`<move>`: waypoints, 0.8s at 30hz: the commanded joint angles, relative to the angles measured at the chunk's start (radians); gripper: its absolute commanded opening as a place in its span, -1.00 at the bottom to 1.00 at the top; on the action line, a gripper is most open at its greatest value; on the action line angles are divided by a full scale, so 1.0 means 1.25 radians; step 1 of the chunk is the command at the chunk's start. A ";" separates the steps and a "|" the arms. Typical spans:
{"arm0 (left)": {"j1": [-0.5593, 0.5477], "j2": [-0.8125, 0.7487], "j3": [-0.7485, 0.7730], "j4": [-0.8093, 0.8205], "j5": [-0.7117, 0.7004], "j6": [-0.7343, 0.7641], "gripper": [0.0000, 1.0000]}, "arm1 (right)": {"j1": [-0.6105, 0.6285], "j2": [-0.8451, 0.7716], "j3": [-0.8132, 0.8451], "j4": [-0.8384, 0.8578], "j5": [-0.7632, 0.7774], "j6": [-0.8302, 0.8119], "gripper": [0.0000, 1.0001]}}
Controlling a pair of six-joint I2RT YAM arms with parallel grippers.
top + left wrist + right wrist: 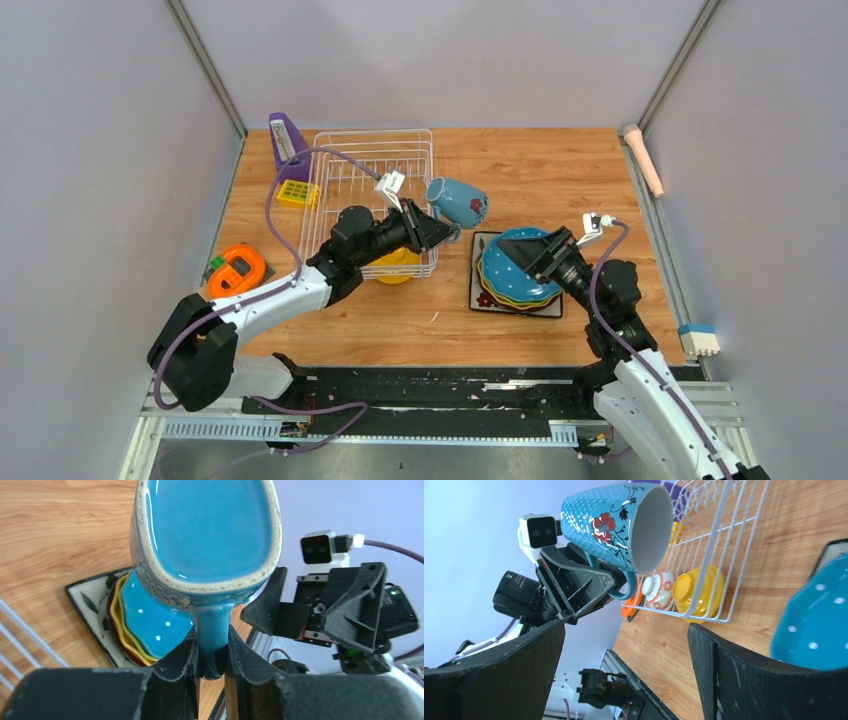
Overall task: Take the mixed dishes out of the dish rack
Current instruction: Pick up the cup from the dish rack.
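My left gripper point(440, 232) point(212, 641) is shut on the handle of the blue-grey mug point(458, 202) point(205, 535) point(616, 525), which hangs tilted in the air just right of the dish rack point(372, 133) point(714, 545). A yellow bowl point(397, 266) point(699, 590) and a red-and-white patterned bowl point(660, 587) lie at the rack's near end. Right of the rack, a blue-dotted plate point(515, 262) point(145, 615) point(819, 625) tops a stack on the dark square plate point(480, 297). My right gripper point(530, 255) point(624, 645) stands open over that stack with nothing between its fingers.
An orange tape measure point(238, 270) lies left of the rack. A purple slanted holder point(288, 145) and a small yellow grid block point(298, 193) sit at the back left. A pink stick point(645, 160) and a white-and-blue block point(699, 340) rest along the right wall.
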 commanded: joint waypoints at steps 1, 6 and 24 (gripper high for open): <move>-0.004 -0.031 -0.012 0.202 0.035 -0.087 -1.00 | 0.036 0.050 0.002 0.196 -0.038 0.028 0.87; -0.008 -0.023 -0.043 0.232 0.004 -0.158 -1.00 | 0.087 0.102 0.032 0.233 0.019 -0.018 0.75; -0.059 0.016 -0.078 0.311 0.007 -0.296 -1.00 | 0.174 0.273 0.139 0.308 0.132 -0.131 0.52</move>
